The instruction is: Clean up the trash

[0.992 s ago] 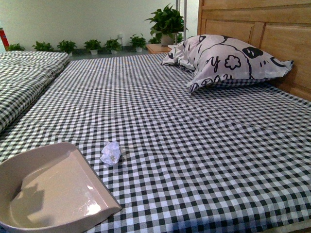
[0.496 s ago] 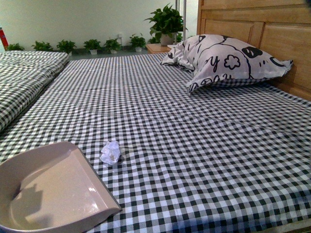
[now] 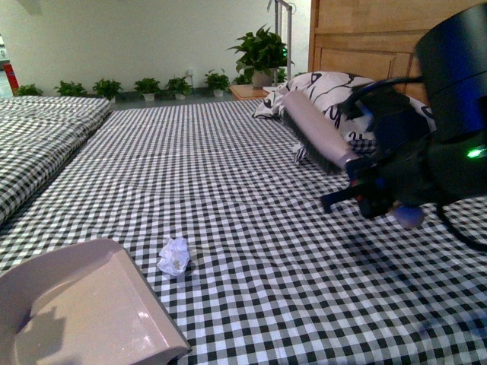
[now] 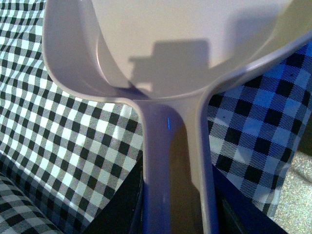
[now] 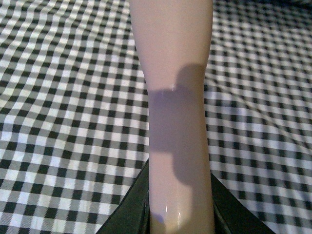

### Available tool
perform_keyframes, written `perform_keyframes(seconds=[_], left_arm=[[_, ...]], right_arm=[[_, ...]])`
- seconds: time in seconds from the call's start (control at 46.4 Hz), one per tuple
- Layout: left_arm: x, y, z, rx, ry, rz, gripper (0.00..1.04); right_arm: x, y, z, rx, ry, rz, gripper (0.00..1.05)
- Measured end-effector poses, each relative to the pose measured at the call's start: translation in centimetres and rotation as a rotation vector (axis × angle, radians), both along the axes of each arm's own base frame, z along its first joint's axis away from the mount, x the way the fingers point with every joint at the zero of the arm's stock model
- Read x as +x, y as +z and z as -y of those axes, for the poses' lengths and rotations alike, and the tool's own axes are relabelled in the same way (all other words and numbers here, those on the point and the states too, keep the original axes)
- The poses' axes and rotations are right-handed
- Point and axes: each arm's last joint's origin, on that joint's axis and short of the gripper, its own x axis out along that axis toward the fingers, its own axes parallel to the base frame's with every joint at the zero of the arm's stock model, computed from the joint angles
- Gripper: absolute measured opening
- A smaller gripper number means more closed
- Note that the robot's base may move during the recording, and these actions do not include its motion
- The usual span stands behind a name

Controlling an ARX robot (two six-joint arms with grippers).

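Dustpan [image 3: 84, 312] nearest, at seven o'clock in the front view, beige, mouth lying on the checked bedsheet [image 3: 251, 198] and facing toward two o'clock. Left wrist view shows its handle [image 4: 173, 175] running straight back under the camera; left gripper's dark fingers in view at the bottom, flanking the handle, so a hold on it is likely but I cannot tell jaw state.

Trash [image 3: 174, 256]: small crumpled white wad, on the sheet just beyond the dustpan's open lip, at about one o'clock from it, apart from the pan, not inside.

Right arm [image 3: 441, 144] in at three o'clock, well apart from the wad, above the sheet. It carries a brush [image 3: 319, 133], pale handle slanting up toward eleven o'clock, dark bristles along the lower edge. Right wrist view: brush handle [image 5: 175, 122] runs out from between dark gripper parts at the frame's base; right gripper clamped on the handle, by the look of it.

Farther: patterned pillow [image 3: 335, 87] against a wooden headboard [image 3: 365, 38], at one o'clock. Potted plants [image 3: 160, 85] along the far wall, twelve o'clock.

Judgement: both tools in hand, sweep not yet begun. Next move calls for bringing the brush across to the far side of the wad, bristles down on the sheet, then drawing toward seven o'clock into the pan. Pan must stay flat or the wad slips under.
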Motion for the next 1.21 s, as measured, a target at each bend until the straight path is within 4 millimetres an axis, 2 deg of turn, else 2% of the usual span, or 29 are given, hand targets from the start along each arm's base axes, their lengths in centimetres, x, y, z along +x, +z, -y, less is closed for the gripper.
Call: perform_keyframes(seconds=[0.194,0.324,0.518,0.885,1.014,1.208], left_arm=[[0.0,0.0,0.0,0.0,0.0,0.0,0.27],[0.0,0.0,0.0,0.0,0.0,0.0,0.27],[0.0,0.0,0.0,0.0,0.0,0.0,0.27],[0.0,0.0,0.0,0.001,-0.001,0.001,0.27],[0.0,0.0,0.0,0.001,-0.001,0.001,0.27],[0.0,0.0,0.0,0.001,-0.002,0.001,0.27]], right_arm=[[1.3,-2.3,-4.4,-0.038,0.061,-0.041,0.19],[1.5,-3.8,-6.5,-0.064,0.078,-0.053,0.19],[0.9,-6.7,-7.9,-0.097,0.111,-0.116,0.19],[-2.5,-8.6,-9.6,-0.113,0.326,-0.279,0.19],[-3.9,-8.3,-9.6,-0.126,0.427,-0.331,0.19],[-5.7,-3.8,-8.8,0.087,0.668,-0.383,0.19]])
